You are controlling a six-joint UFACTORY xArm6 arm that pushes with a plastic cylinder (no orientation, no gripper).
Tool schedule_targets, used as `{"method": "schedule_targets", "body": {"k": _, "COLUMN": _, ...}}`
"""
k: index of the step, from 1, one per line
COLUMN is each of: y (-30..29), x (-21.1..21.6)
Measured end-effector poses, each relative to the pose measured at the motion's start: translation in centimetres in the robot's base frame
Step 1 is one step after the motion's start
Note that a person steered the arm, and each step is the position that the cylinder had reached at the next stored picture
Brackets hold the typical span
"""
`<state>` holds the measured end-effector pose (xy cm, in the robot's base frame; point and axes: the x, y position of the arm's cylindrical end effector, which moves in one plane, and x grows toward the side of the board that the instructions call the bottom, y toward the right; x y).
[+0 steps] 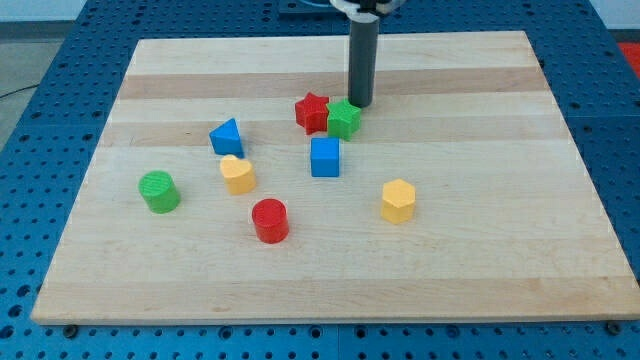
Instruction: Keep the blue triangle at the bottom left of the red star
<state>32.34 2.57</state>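
Note:
The red star lies near the middle of the board, a little toward the view's top. The blue triangle lies to its lower left, well apart from it. A green star-like block touches the red star's right side. My tip stands just above and to the right of the green block, close to it or touching it, and right of the red star.
A blue cube lies below the red star. A yellow heart-like block lies just below the blue triangle. A green cylinder, a red cylinder and a yellow hexagonal block lie lower down on the wooden board.

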Motion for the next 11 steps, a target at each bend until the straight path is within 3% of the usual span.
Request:
{"method": "schedule_targets", "body": {"k": 2, "y": -14.5, "x": -0.6}}
{"method": "schedule_targets", "body": {"k": 6, "y": -19.5, "x": 8.6}}
{"method": "schedule_targets", "body": {"k": 9, "y": -12.2, "x": 7.2}}
{"method": "schedule_targets", "body": {"k": 11, "y": -10.3, "x": 6.7}}
